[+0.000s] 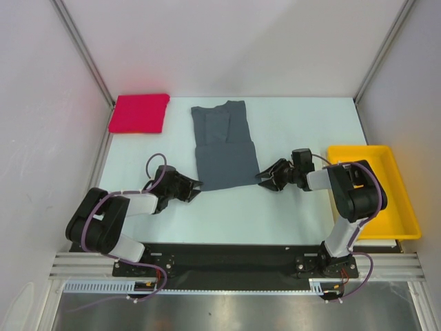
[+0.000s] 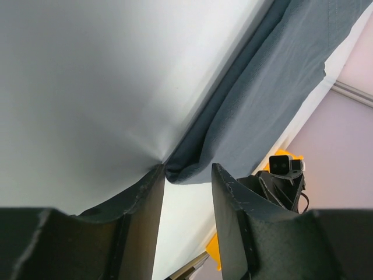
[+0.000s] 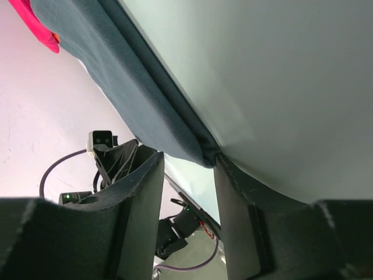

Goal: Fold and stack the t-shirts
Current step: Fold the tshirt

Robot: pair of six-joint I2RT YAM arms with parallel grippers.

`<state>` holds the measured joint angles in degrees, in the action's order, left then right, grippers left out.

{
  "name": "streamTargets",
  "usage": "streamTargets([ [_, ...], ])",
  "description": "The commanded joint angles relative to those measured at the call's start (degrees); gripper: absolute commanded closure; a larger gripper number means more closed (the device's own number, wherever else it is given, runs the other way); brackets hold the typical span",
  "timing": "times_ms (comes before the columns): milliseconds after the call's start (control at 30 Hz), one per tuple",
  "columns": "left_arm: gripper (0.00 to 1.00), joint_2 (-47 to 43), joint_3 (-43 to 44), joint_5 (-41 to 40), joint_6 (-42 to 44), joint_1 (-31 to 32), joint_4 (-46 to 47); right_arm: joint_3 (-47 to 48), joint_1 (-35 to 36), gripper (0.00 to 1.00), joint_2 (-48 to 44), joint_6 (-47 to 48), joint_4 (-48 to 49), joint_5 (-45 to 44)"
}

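Left end effector [image 1: 198,187] sits low over the counter [image 1: 275,214], fingers [image 2: 145,204] parted, pointing at the near left corner of the grey shirt [image 1: 222,152]. In the wrist view that corner lies right at the fingertips, inside the gap. Bare counter shows through the rest of the gap, so the jaws stand apart and are not pinched on cloth.

Right end effector [image 1: 262,181] is placed the same way at the near right corner. Its fingers [image 3: 140,192] are also parted. The corner's doubled edge lies at the mouth of the gap, touching 1 finger or just short of it; cannot tell which.

Grey shirt lies flat, its near edge between the 2 end effectors, the rest stretching away beyond them. The near half looks wider than the far half, with a crosswise step where the 2 meet.

Red shirt [image 1: 139,113]: folded rectangle, well beyond the left end effector and off to its left, apart from the grey shirt.

Tray [image 1: 406,207]: yellow, behind the right end effector on its right side, alongside that arm.
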<state>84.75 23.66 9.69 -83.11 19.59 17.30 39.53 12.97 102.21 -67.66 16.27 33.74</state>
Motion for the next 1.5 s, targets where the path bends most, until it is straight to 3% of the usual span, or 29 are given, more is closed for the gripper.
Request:
streamTargets([
  [0,0.56,1.1,-0.5,-3.1,-0.2,0.2,-4.6,-0.8,0.2,0.56,2.1,0.2,-1.2,-3.6],
  [233,0.51,0.0,-0.7,-2.8,0.3,0.5,-6.7,-0.6,0.3,0.57,1.5,0.6,-3.1,-4.2],
  [800,0.55,0.6,-1.5,-3.0,-1.2,1.1,-6.1,-0.3,-0.6,0.57,0.0,2.4,-8.2,-6.4],
  [1000,0.65,2.3,0.0,-2.6,-0.5,1.1,-5.1,1.8,-0.7,0.58,1.7,3.2,-9.3,-6.5],
  [1033,0.72,2.4,0.2,-2.6,-0.3,1.1,-5.0,2.0,-0.8,0.59,1.8,3.3,-9.4,-6.5],
  [1167,0.83,3.0,0.5,-2.4,0.2,1.1,-4.6,2.3,-0.8,0.74,2.3,3.8,-9.1,-5.5],
  [1200,0.87,3.1,0.8,-2.1,1.4,0.9,-4.7,2.6,-0.8,0.85,2.5,4.1,-9.2,-5.3],
  [1333,0.97,3.7,4.0,-2.0,5.5,0.3,-8.6,2.3,-1.3,1.0,3.0,5.3,-9.1,-4.2],
  [1467,1.0,2.8,4.7,-1.9,7.7,-0.2,-9.7,2.7,-1.5,1.0,3.5,6.8,-7.4,-2.2],
])
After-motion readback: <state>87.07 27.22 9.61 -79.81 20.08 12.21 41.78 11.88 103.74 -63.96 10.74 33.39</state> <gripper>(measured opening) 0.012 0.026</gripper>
